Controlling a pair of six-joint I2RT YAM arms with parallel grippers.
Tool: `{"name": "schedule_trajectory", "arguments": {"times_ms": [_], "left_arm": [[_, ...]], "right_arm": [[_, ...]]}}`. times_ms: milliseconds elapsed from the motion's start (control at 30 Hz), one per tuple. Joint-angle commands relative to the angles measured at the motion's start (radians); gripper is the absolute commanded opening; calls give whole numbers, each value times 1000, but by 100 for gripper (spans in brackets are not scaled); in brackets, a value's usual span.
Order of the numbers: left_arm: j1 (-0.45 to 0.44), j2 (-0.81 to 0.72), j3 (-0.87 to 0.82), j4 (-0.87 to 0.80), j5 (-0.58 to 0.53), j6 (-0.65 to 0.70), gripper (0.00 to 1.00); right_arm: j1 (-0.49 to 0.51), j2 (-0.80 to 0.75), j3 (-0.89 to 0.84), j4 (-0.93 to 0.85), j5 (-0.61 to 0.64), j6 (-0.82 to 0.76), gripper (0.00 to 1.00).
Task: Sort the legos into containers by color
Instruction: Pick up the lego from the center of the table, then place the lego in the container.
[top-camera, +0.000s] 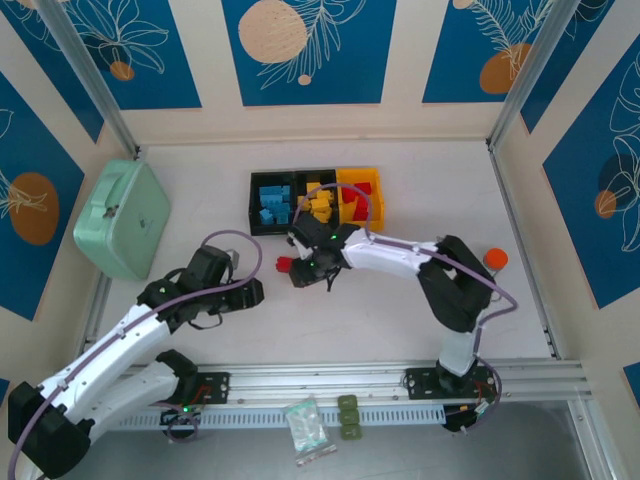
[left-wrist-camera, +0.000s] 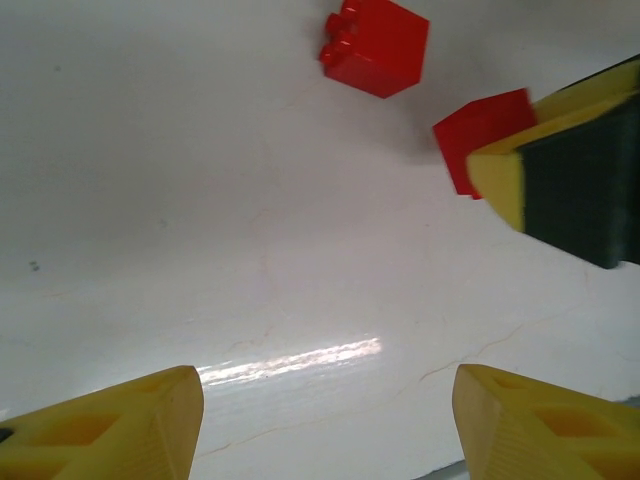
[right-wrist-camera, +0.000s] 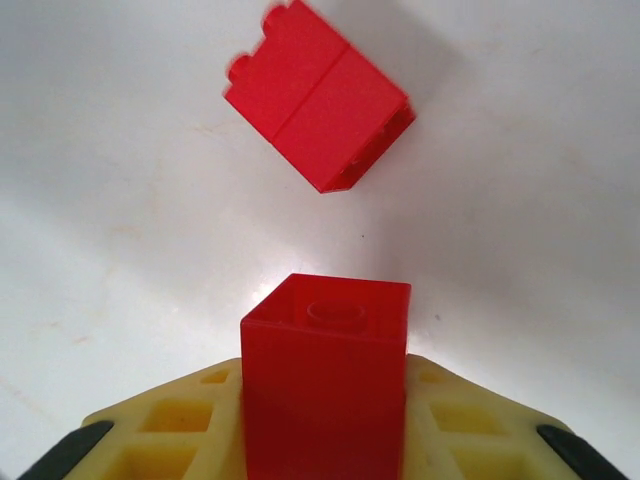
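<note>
My left end effector (left-wrist-camera: 335, 425) is hovering low over the white desk (left-wrist-camera: 200, 220), fingers standing apart with nothing between them. At its one o'clock, my right end effector (right-wrist-camera: 325, 425) is clamping a red lego (right-wrist-camera: 325, 350). A second red lego (right-wrist-camera: 315, 105) is lying loose on the desk at twelve o'clock from the held one, apart from it. Farther back, three containers are sitting in a row: a left black bin (top-camera: 254, 205) holding blue legos (top-camera: 272, 200), a middle black bin (top-camera: 302, 182) holding yellow legos (top-camera: 318, 203), and a yellow-orange bin (top-camera: 378, 195) holding red ones.

Legos (top-camera: 272, 203) in containers (top-camera: 378, 176), one brick (top-camera: 284, 265) on table (top-camera: 400, 325) before them
</note>
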Motion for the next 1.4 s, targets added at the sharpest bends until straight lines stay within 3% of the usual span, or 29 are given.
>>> {"name": "schedule_trajectory", "arguments": {"times_ms": [0,300,567,800,1100,1367], "left_arm": [[1,42,0,102,73,-17,66],[-57,251,130,237,106,0,65],[-101,411,268,280,114,17,66],[-105,480,322,291,125,21,66],[-104,482,322,262,99,27,66],[-105,479,304,256,87,23,66]], "right_arm": [[-58,-116,-16,-58,16,9,32],[-282,-218,14,-136,28,31,32],[-479,-81,163,-150,-30,60,32],[-537,101,329,-155,-64,65,32],[-539,276,482,-181,-92,76,34],[-532,300,513,-182,-106,84,47]]}}
